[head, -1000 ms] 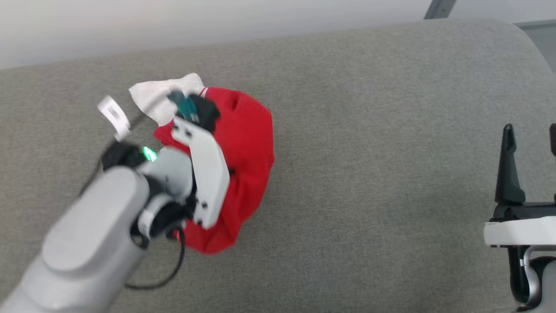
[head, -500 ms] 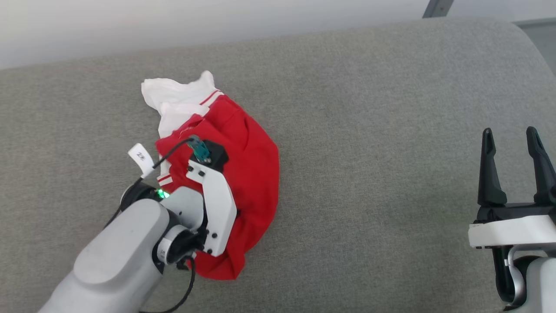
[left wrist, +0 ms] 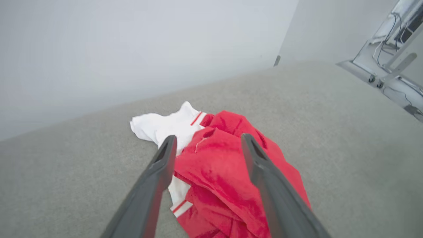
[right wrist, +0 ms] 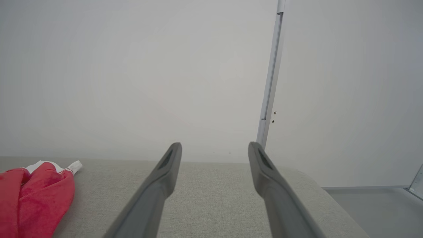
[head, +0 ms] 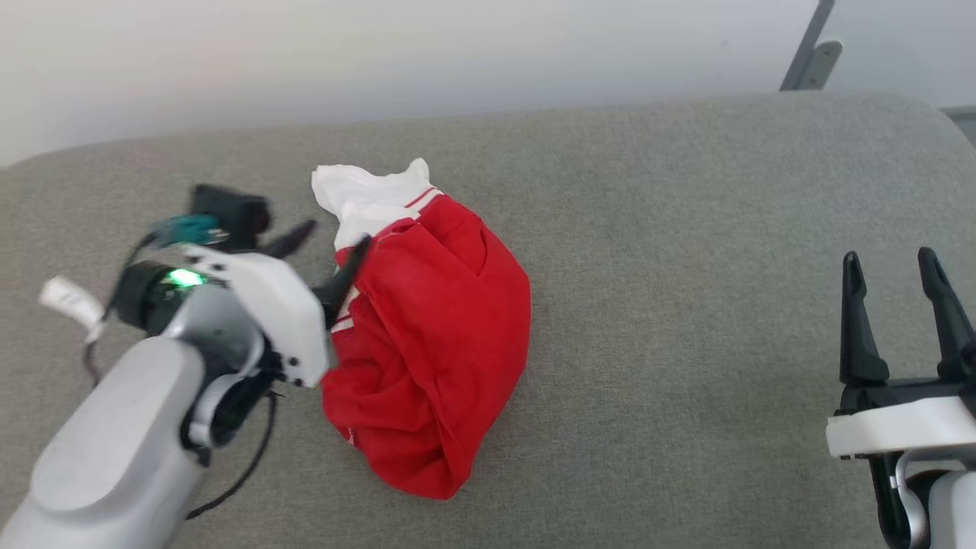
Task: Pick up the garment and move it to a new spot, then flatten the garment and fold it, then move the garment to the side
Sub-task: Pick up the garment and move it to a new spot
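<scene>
Right, my left gripper [head: 324, 248] hangs with its fingers spread wide and nothing between them, just off the left edge of the shirt [head: 442, 343]. One fingertip looks close to the cloth, though I cannot tell if it touches. The shirt lies in a crumpled red heap a little left of the middle of the grey padded bench [head: 686, 229], with a white sleeve [head: 366, 198] and its striped trim [head: 422, 200] poking out at the far end.

From my left wrist, the heap sits right ahead, just beyond my fingertips. I judge it thin, light and floppy: it will sag and drag, and a pinch could catch several layers at once. The sleeve seam or a hem edge looks the cleanest hold, one for each side.

My right gripper [head: 888, 263] waits well off to the right, open too, empty. Between it and the shirt is bare bench. A metal post [head: 812, 57] stands by the wall [head: 381, 61] behind, well clear. Only my own arm's cable [head: 252, 465] trails near the cloth.
</scene>
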